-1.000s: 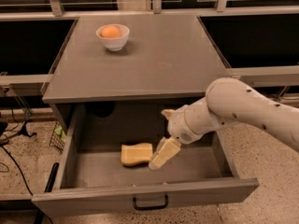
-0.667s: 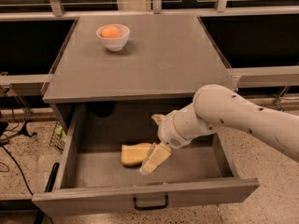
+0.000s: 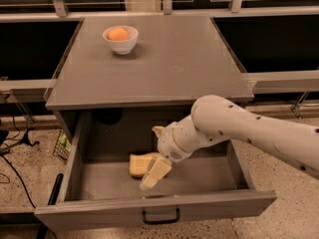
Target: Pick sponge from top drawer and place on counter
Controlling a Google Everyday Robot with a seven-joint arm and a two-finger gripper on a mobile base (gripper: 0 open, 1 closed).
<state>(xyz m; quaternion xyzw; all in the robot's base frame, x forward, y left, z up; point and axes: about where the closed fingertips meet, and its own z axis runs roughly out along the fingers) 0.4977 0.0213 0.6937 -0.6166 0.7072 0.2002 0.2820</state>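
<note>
The sponge (image 3: 139,164) is seen lying flat on the floor of the drawer (image 3: 149,208), left of the middle and nearer the front panel than the back wall. The drawer is pulled out fully from under the counter (image 3: 169,63), and its black handle (image 3: 160,216) is seen low on the front panel. The gripper (image 3: 155,170) is lowered into the drawer at the sponge's right end: its pale yellowish tip is slanted down and to the left, and the right end of the sponge is overlapped by it in this view, so that the two appear to touch. The sponge is not clamped, and the gripper stands fully open. The sponge's left end is left uncovered and is pointed toward the drawer's left wall. Its long axis is laid roughly left to right, nearly parallel to the front panel, with the broad face turned upward. The arm (image 3: 249,131) is brought in from the right, over the drawer's right wall, with the rounded wrist held just above and to the right of the sponge. On the counter, well apart from the drawer, a white bowl (image 3: 121,44) with an orange (image 3: 118,33) in it is set near the far left corner.
</note>
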